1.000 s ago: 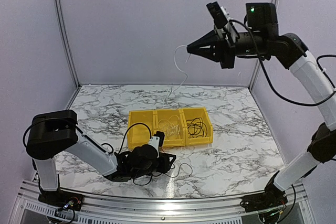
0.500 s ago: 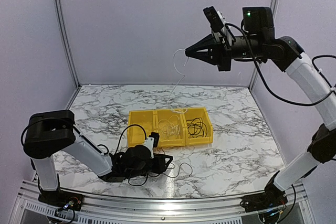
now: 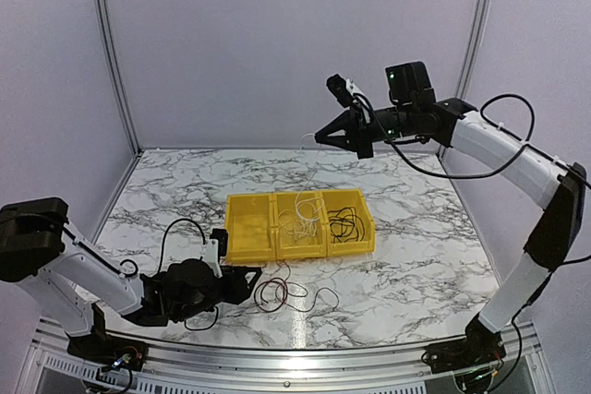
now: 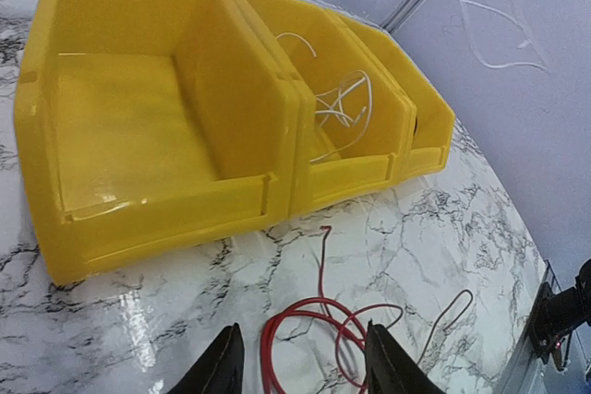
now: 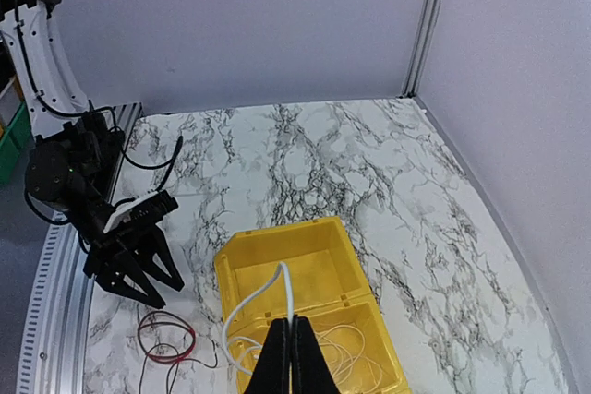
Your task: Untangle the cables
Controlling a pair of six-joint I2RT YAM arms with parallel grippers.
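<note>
Crouching low on the table (image 3: 416, 265), the left gripper (image 3: 251, 276) spreads its two fingers, holding nothing, just short of one looped red cable (image 4: 314, 320) and one thin dark cable (image 4: 445, 313). Beyond sits one yellow bin (image 3: 247, 237) of three compartments, white cables (image 3: 300, 221) in the middle one, black cables (image 3: 346, 223) in the right. High above the far side, the right gripper (image 3: 319, 138) pinches one white cable (image 5: 251, 300).

Yellow bin (image 3: 249, 253); red cable (image 4: 321, 265), white cables (image 3: 297, 223), black cables (image 3: 346, 223); white marble table (image 3: 416, 256), grey-veined.
</note>
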